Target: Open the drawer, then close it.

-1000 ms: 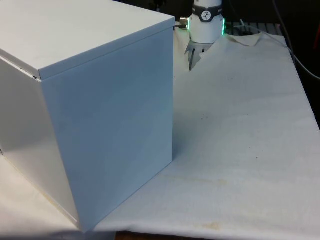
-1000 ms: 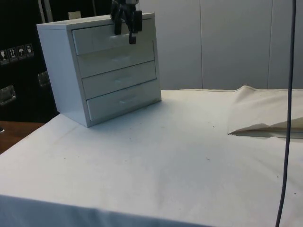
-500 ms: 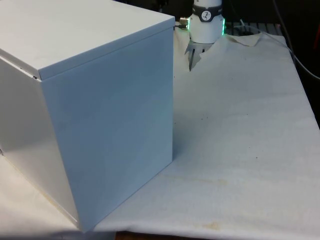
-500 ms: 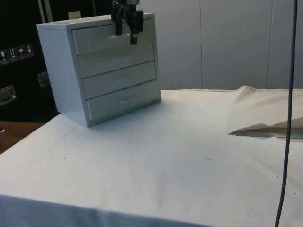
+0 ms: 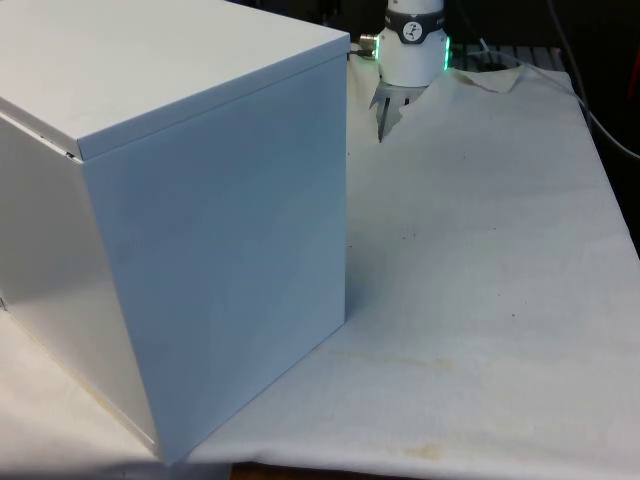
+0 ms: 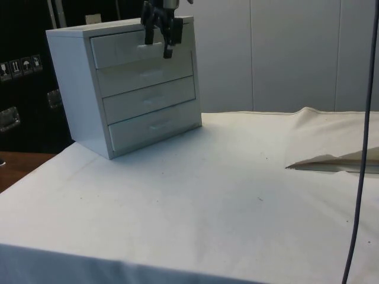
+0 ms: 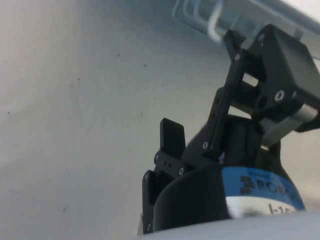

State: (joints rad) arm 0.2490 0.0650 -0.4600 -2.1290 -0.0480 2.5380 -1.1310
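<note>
Black two-finger gripper [image 6: 160, 36] hanging before the top drawer [image 6: 142, 46] of the white four-drawer chest [image 6: 127, 83].

The chest is standing on the white cloth-covered table [image 6: 195, 201], all drawers seemingly flush. Fingers are standing apart, gripping nothing, just off the drawer's handle [image 7: 212, 22].

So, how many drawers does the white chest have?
4, stacked on its front in the side view: top drawer, with the gripper before it, second drawer, third drawer, bottom drawer. All look shut.
</note>
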